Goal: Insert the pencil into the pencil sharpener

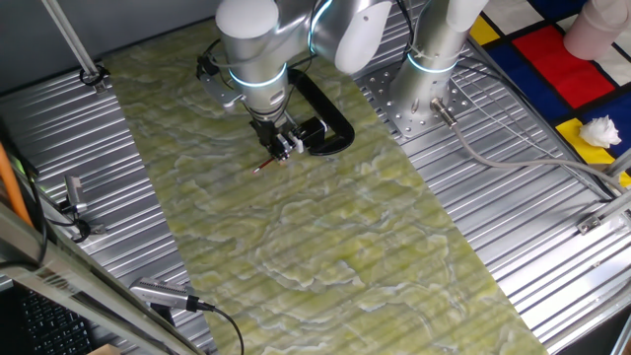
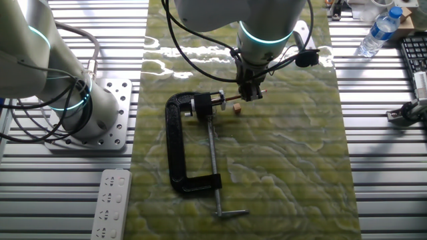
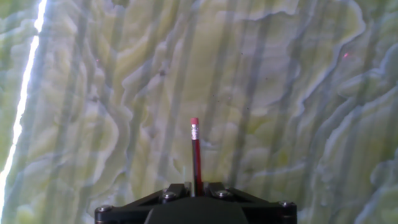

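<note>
My gripper (image 2: 250, 94) is shut on the reddish-brown pencil (image 2: 232, 100) and holds it low over the green mat. In the hand view the pencil (image 3: 196, 155) sticks out from between the fingers (image 3: 174, 190), pink eraser end farthest out. The other end points toward the black pencil sharpener (image 2: 201, 105), which sits in the jaw of the black clamp (image 2: 175, 143). I cannot tell whether the tip is inside the sharpener. In one fixed view the gripper (image 1: 285, 146) is beside the sharpener (image 1: 312, 129), and the pencil (image 1: 266, 165) pokes out to the lower left.
A small brown block (image 2: 237, 109) lies on the mat just below the pencil. The clamp's screw rod (image 2: 213, 167) runs toward the front. The arm's base (image 2: 87, 113) stands at the left, with a power strip (image 2: 110, 203) in front of it. A water bottle (image 2: 378, 32) stands at the far right.
</note>
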Tool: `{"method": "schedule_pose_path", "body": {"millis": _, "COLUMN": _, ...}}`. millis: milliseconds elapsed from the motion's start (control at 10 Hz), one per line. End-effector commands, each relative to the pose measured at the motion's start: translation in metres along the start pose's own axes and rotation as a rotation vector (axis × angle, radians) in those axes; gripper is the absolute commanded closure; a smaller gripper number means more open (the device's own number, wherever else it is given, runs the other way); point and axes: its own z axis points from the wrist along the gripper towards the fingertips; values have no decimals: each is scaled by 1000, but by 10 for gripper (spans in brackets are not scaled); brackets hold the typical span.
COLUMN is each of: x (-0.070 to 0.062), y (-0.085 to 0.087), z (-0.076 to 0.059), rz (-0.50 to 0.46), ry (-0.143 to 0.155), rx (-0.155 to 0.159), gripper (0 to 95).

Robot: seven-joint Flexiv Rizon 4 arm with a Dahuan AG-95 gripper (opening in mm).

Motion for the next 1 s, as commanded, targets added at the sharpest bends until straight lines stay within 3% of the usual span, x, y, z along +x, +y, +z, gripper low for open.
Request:
{"method": "schedule_pose_path", "body": {"millis": 100, "x": 0, "y": -1, "z": 0, "rz": 2, "ry": 2, "rx": -2, "gripper": 760}}
{"method": "schedule_pose_path", "body": {"millis": 300, "x": -5, "y": 1, "z": -8, "rz": 9, "ry": 10, "rx": -9, "gripper": 760}}
{"method": "schedule_pose_path", "body": {"millis": 500, "x": -21, "y": 10, "z": -20, "rz": 26, "ry": 17, "rx": -8, "gripper": 760}}
{"method": "schedule_pose_path", "body": {"millis": 600, "x": -40, "y": 20, "z": -26, "rz": 72, "ry": 10, "rx": -5, "gripper": 760}}
{"method": "schedule_pose_path", "body": {"millis": 700, "x": -60, "y": 32, "z": -29, "rz": 110, "ry": 3, "rx": -2, "gripper": 950}}
{"method": "schedule_pose_path", "body": {"millis": 1000, "x": -101, "y": 60, "z": -38, "rz": 132, "ry": 2, "rx": 8, "gripper": 950}}
